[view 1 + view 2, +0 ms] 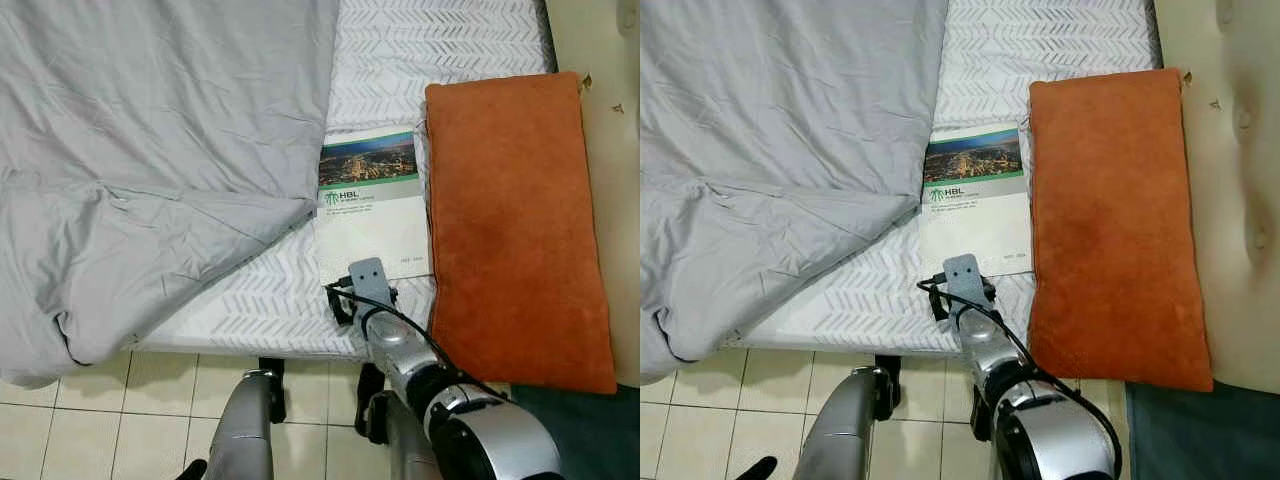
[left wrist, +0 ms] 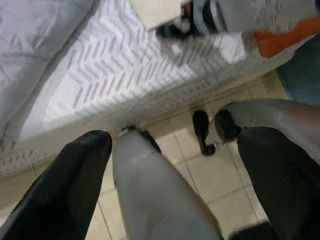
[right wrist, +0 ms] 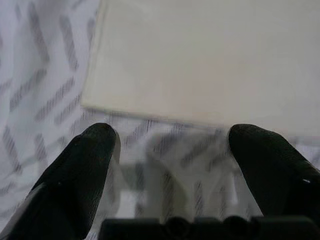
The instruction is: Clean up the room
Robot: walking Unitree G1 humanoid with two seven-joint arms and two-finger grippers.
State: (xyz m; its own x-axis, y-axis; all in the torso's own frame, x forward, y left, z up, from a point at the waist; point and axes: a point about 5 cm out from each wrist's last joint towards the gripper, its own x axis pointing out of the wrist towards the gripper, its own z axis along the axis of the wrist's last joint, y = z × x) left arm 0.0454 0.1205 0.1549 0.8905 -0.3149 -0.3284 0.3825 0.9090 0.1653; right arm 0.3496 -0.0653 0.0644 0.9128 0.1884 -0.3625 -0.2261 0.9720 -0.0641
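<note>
A grey blanket (image 1: 150, 160) is rumpled over the left of the bed (image 1: 440, 40). Just beside it lies a white booklet (image 1: 372, 205) with a city photo, touching an orange pillow (image 1: 515, 225). The left gripper (image 2: 170, 165) hangs over the tiled floor (image 1: 150, 400), jaws apart. The right gripper (image 3: 172, 145) hovers at the booklet's near edge, jaws spread, on the chevron-patterned sheet.

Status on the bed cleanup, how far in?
Nothing looks tidied yet. In hand: the right pincer, open, sits at the near edge of the white booklet with a city photo. Left: the rumpled grey blanket and the orange rectangular cushion.
</note>
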